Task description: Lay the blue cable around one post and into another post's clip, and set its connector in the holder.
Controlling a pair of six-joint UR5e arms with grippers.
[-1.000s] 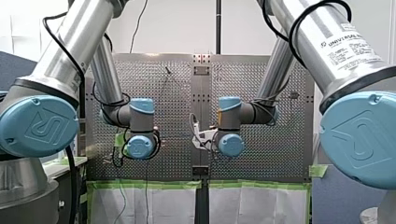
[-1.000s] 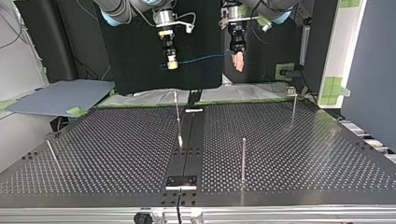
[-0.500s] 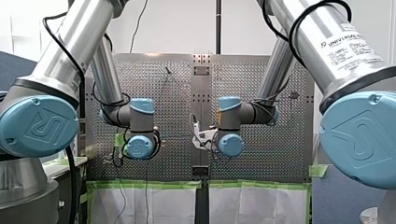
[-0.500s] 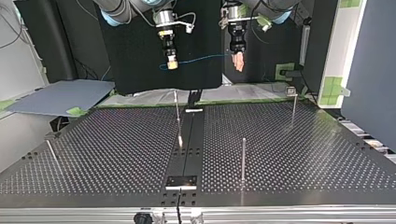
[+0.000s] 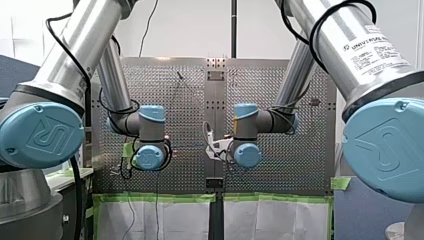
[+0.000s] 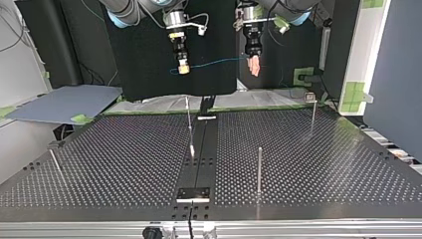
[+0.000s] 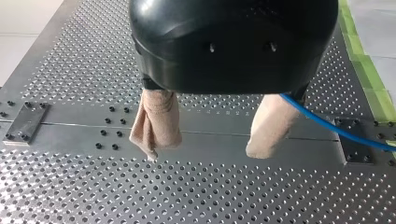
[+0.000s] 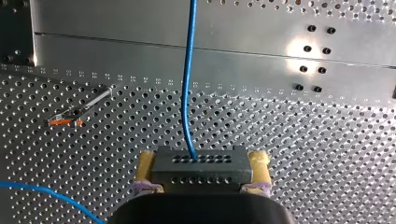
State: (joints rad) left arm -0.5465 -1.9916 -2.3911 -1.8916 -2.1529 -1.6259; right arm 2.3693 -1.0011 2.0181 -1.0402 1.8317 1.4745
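Observation:
The blue cable [image 6: 214, 62] hangs high above the perforated table [image 6: 124, 164], stretched between my two grippers. In the top view my right gripper [image 6: 183, 68], at the left, is shut on the black connector block [image 8: 201, 170], with its yellow pads [image 8: 259, 162] on both ends of the block. The cable [image 8: 188, 84] leaves the block's top face. My left gripper [image 6: 255, 65] [image 7: 203, 151] stands open. Its beige fingers [image 7: 156, 123] are wide apart and hold nothing; the cable [image 7: 327, 125] runs along the outside of one finger.
Thin posts stand on the table: one with an orange tip [image 6: 189, 127] near the middle strip, one nearer [image 6: 259, 169], one with a clip on top [image 6: 312, 112], and one at the far left [image 6: 54, 160]. A black plate [image 6: 193, 193] sits at the near edge.

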